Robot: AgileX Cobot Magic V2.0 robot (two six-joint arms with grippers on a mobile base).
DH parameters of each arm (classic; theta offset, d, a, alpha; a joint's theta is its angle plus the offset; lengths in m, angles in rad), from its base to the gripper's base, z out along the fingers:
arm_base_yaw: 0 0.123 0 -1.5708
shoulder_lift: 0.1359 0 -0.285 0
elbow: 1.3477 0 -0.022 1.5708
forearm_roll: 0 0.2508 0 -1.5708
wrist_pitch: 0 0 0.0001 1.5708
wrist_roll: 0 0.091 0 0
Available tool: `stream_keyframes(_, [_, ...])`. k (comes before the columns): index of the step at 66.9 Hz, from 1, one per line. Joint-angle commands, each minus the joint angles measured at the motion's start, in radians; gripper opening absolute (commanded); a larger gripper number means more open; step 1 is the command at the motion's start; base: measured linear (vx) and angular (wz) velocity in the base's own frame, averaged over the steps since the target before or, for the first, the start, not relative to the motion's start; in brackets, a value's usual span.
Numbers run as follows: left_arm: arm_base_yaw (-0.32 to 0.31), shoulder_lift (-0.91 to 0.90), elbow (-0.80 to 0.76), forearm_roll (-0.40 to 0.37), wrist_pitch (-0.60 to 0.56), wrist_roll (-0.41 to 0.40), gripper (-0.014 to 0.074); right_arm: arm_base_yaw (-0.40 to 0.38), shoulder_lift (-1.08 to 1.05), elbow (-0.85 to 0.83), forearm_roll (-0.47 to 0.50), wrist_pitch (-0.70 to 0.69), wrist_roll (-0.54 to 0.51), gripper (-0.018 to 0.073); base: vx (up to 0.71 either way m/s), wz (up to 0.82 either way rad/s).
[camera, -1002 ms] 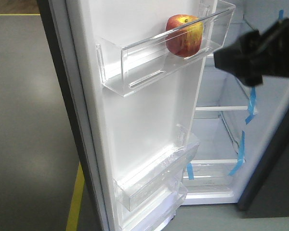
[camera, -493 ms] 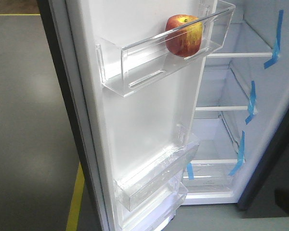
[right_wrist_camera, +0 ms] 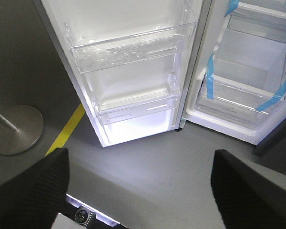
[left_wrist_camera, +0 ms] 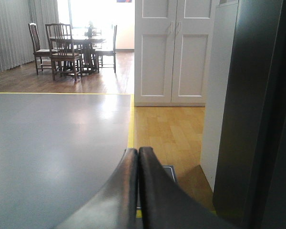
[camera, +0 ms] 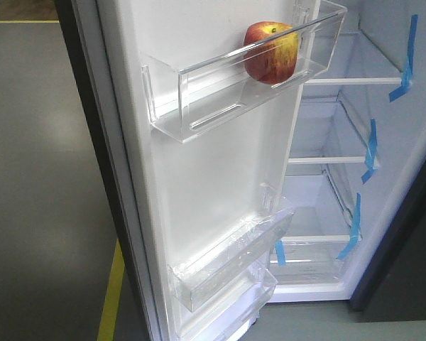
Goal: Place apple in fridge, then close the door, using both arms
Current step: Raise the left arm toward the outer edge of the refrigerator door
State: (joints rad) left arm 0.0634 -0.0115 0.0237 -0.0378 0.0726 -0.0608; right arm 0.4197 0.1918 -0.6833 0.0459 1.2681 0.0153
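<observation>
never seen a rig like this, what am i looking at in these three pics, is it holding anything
This is a two-armed robot on a mobile base with three cameras. The front view faces an open fridge: the apple sits in the upper clear bin on the inside of the door, and no arm shows there. The other two cameras ride on the wrists, so each sees its own gripper at the picture's bottom. The left gripper is pressed shut, empty, facing a grey floor and a dining table. The right gripper is spread wide, empty, looking down at the lower door bins. Nothing is held, and the door is not yet closed.
</observation>
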Motion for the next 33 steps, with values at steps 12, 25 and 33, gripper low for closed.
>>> stream_keyframes(12, [0.004,-0.013,-0.019,-0.004,-0.09,-0.004,-0.0006,0.0,-0.061,-0.022,-0.046,0.016,0.009,0.058,0.0,0.0])
stream_keyframes(25, [0.004,-0.013,-0.019,-0.012,-0.093,-0.013,-0.0006,0.0,-0.063,-0.022,-0.046,0.015,0.009,0.058,0.0,0.0])
stream_keyframes(33, [0.004,-0.013,-0.019,-0.012,-0.143,-0.013,-0.0006,0.0,-0.063,-0.022,-0.046,0.015,0.009,0.058,0.0,0.0])
